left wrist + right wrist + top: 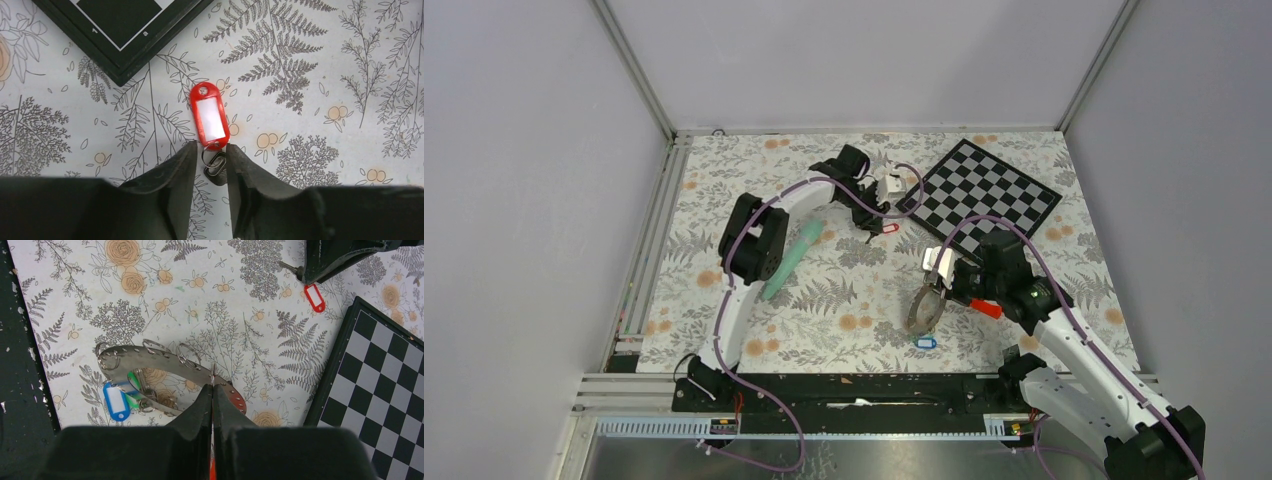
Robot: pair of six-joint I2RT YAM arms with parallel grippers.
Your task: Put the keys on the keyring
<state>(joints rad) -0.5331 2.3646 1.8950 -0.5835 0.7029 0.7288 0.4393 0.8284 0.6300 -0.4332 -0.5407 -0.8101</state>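
Judged the red key light, stiff and slick on its plastic tag, so best taken by the small wire loop at its end, lying flat on the floral cloth near the chessboard corner, straddled by the part-open jaws of the left gripper with nothing clamped. Found the keyring, a thin rigid metal band, pinched by its rim in the fully closed right gripper, blue key and green key at its rim, probably already threaded. Counted three keys, one keyring.
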